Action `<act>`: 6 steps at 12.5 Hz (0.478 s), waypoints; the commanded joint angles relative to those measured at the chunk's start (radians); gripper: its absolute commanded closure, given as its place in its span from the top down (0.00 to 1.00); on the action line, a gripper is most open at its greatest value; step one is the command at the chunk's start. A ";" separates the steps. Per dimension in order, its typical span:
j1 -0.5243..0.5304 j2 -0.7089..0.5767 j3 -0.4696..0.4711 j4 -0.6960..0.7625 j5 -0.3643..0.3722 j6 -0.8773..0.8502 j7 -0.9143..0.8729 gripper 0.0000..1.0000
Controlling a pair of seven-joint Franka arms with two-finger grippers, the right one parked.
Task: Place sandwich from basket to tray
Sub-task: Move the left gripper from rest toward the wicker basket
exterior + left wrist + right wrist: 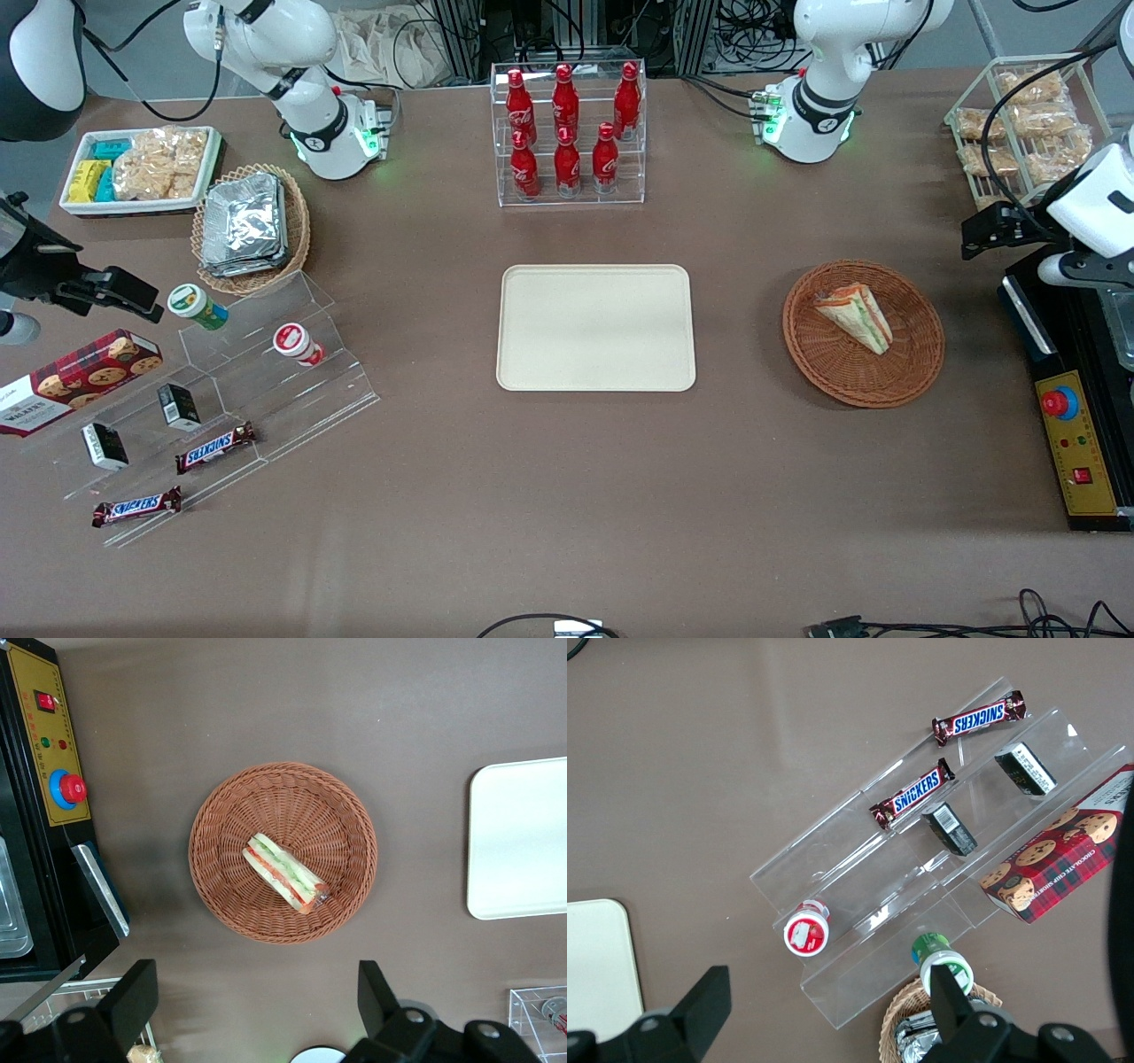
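The small triangular bread wedge of a sandwich lies inside the round reddish-brown wicker basket — untouched. The left arm's black two-finger gripper hangs high above it, fingers spread wide and empty. The sandwich's long axis runs diagonally to the finger gap — a wrist turn seems needed before descending. The flat cream-beige plastic tray waits beside the basket.

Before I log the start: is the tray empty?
Empty: the tray shows bare; the sandwich lies in the basket; gripper open above.
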 commanded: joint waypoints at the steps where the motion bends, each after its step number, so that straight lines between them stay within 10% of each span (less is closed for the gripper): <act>1: -0.012 -0.017 0.005 -0.012 0.012 0.004 -0.017 1.00; 6: -0.012 -0.004 0.003 -0.025 0.016 0.013 -0.026 1.00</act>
